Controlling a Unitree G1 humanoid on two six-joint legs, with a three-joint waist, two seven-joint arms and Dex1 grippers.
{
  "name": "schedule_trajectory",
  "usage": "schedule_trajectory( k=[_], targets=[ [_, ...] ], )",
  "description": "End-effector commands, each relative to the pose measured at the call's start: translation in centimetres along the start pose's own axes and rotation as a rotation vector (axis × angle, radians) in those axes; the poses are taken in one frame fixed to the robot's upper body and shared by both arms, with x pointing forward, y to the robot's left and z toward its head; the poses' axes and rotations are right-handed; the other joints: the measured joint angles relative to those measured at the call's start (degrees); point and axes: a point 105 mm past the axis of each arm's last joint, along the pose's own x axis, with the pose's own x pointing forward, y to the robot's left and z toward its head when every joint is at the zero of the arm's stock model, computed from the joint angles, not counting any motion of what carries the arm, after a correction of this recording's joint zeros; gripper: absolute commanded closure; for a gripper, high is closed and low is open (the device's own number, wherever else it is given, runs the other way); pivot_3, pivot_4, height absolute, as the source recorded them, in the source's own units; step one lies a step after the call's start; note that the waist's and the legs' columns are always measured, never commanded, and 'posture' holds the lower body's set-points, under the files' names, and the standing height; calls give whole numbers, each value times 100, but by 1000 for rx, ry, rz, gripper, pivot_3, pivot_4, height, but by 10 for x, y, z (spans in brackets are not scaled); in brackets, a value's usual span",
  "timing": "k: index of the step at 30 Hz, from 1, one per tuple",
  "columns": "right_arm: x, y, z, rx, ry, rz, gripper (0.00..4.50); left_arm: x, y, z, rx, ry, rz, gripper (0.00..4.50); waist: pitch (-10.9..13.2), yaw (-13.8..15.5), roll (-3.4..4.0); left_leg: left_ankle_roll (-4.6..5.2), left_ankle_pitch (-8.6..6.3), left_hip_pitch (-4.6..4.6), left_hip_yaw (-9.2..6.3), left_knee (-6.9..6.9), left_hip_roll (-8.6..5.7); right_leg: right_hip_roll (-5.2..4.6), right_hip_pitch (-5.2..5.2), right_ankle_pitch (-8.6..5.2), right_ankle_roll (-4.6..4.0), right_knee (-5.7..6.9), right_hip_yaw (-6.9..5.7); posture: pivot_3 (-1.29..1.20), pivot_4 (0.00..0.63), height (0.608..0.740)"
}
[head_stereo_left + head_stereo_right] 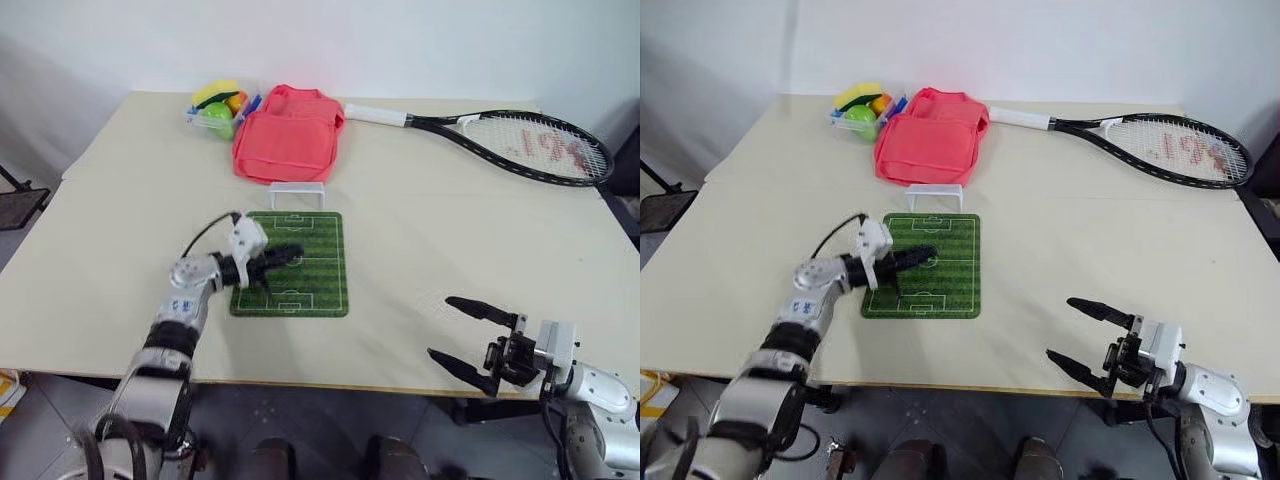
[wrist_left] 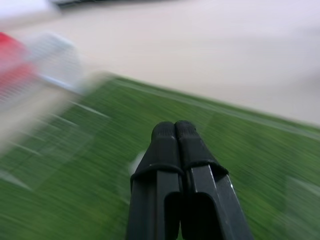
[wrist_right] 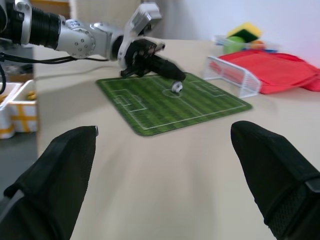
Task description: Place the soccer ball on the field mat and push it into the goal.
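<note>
Green field mat (image 1: 296, 265) lies flat on the surface (image 1: 450, 240), goal (image 1: 297, 195) at its far edge. Left pincer (image 3: 176, 78), closed and empty, reaches level over mid-mat, tips touching the soccer ball (image 3: 176, 87). Right pincer (image 1: 462, 334) hangs open, well apart.

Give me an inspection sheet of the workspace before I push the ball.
Surface: beige table, bare around the mat.
Job's things: soccer ball on the field mat near the centre circle; goal at the mat's far end.
Clutter: red bag, tub of toys, tennis racket along the far edge.
Grippers: left gripper fingers shut, low over the mat by the ball; right gripper open, near the table's front edge.
Cables: black cable on the left wrist.
Surroundings: white wall behind.
</note>
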Motion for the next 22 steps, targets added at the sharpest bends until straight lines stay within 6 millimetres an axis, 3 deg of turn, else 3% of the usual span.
schedule_trajectory(
  k=[1, 3, 7, 12, 16, 20, 22],
  targets=[
    [7, -11, 17, -60, -60, -102, 0, -11, 3, 15, 22, -90, -30, 4466, 0, -17, 1, 0, 0, 0, 2, -5, 0, 0, -3, 0, 0, 0, 1, 0, 150, 740],
    [9, -14, 20, -62, -78, -138, 0, -25, 5, 18, 25, -110, -39, 4466, 0, -40, 1, 0, 0, -1, 4, -10, 1, 0, -10, 0, 0, 1, 2, 0, 150, 740],
    [14, -29, 25, -112, -110, -244, 0, -73, 9, 22, 18, -106, -18, 4466, 0, -148, 1, 0, 0, -2, 5, -13, 3, 1, -13, 0, 0, 1, 7, 0, 150, 740],
    [20, -34, 25, -116, -123, -268, 0, -135, 6, 12, -19, -32, 127, 4466, 1, -134, 2, 2, -1, 3, 7, -11, 3, 0, -13, 0, 0, 6, 18, 0, 150, 740],
    [22, -32, 24, -114, -121, -247, 0, -157, 2, 7, -29, 20, 210, 4466, 3, -37, 5, 3, -2, 4, 6, -9, 4, 0, -11, 0, -1, 6, 18, 0, 150, 740],
    [24, -33, 23, -113, -120, -202, 0, -205, 10, 5, -48, 83, 471, 4466, 3, -31, 5, 2, -9, 8, 10, -7, 5, 1, -12, 1, -2, 7, 23, 0, 150, 740],
    [25, -35, 23, -111, -124, -197, 0, -213, 11, 8, -43, 83, 529, 4466, 3, -48, 6, 0, -13, 8, 12, -8, 10, 5, -14, 1, -2, 6, 25, 0, 150, 740]
  ],
)
